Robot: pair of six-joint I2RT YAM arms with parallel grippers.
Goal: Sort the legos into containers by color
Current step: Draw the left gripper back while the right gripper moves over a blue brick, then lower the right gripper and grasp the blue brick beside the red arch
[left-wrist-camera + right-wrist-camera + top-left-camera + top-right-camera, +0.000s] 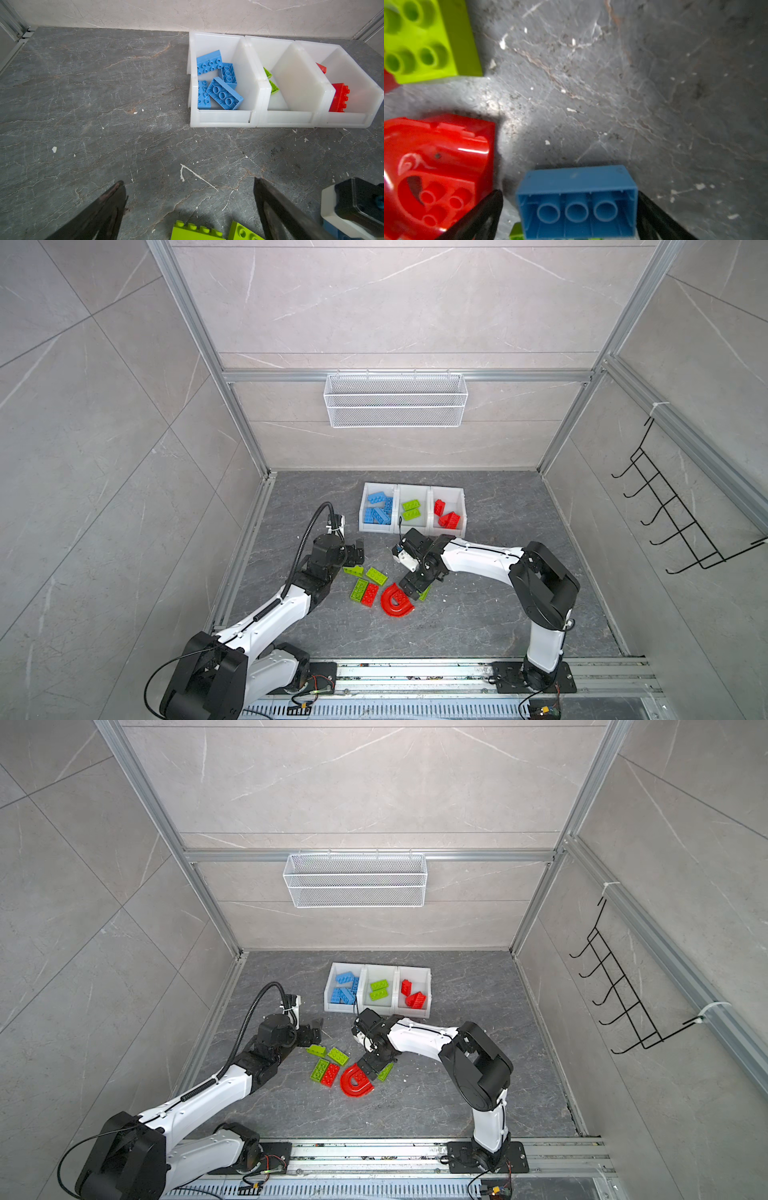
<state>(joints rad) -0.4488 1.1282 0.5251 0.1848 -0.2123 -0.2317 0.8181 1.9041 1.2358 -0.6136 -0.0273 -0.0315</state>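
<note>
Brick (pixel 577 207), blue, inside spread right claw (pixel 569 193), red arch (pixel 436 166) beside; left claw (pixel 189 181) spread above floor (pixel 104 104).

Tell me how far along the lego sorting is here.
Done: four blue bricks in the left bin, two green bricks in the middle bin, red bricks in the right bin. In hand: the open right gripper straddles a blue brick, not yet gripped; the left gripper hangs open. Left: loose green legos, a flat red brick and red arch pieces on the table.
</note>
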